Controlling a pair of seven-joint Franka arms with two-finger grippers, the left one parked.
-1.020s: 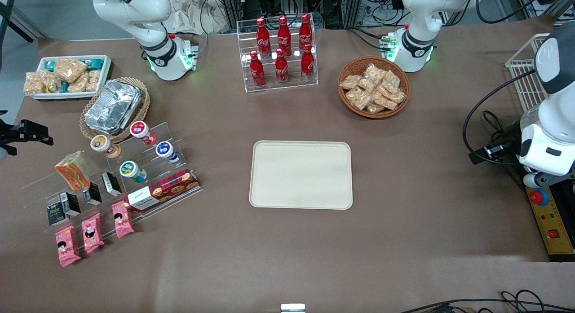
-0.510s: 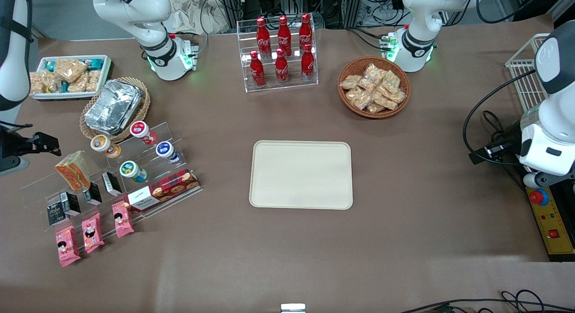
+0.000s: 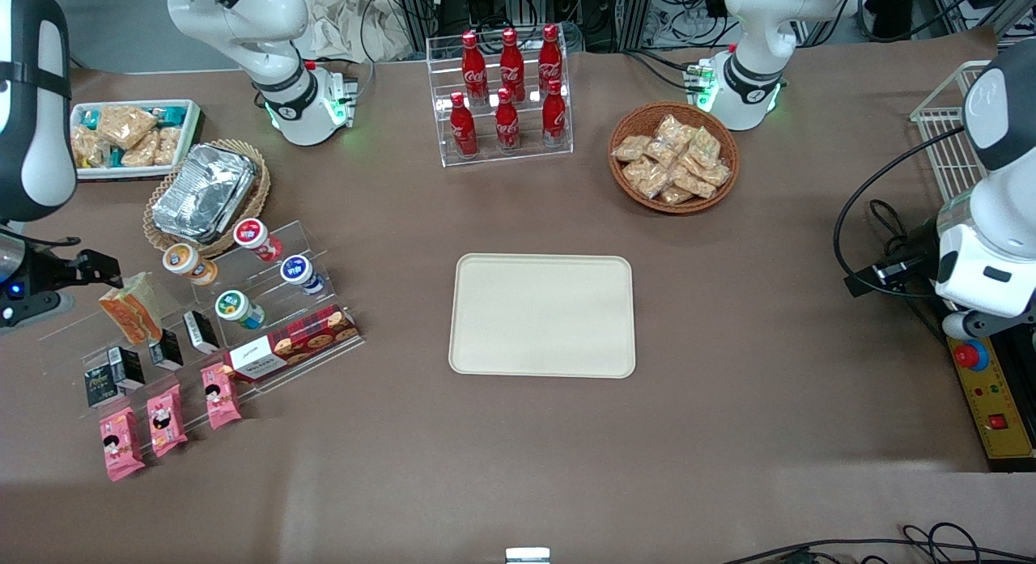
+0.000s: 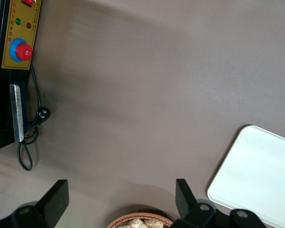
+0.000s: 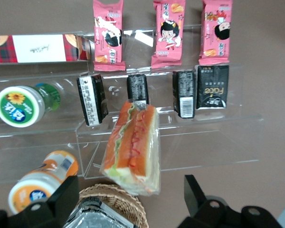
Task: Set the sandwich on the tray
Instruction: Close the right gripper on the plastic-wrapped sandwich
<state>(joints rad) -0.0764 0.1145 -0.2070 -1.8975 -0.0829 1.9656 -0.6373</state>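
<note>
So the wrapped triangular sandwich, pale bread with orange-red and green filling in clear plastic, is sitting on the upper step of the clear acrylic tiered stand toward the working arm's end of the brown worktop. In the wrist view the sandwich leans with its cut face up, just beside a row of small black cartons, with three pink snack packets on the lowest step and a green-lidded cup and an orange-lidded cup close by.

The black two-finger gripper hangs right above the sandwich, near it but not touching. Its jaws are spread wide with nothing between them; in the wrist view the gripper has one finger on either side of the sandwich's wide end.

The big flat cream-beige rectangular tray lies in the middle of the worktop, well apart from the stand. A round wicker basket with foil containers sits just beside the stand, farther from the front camera.
</note>
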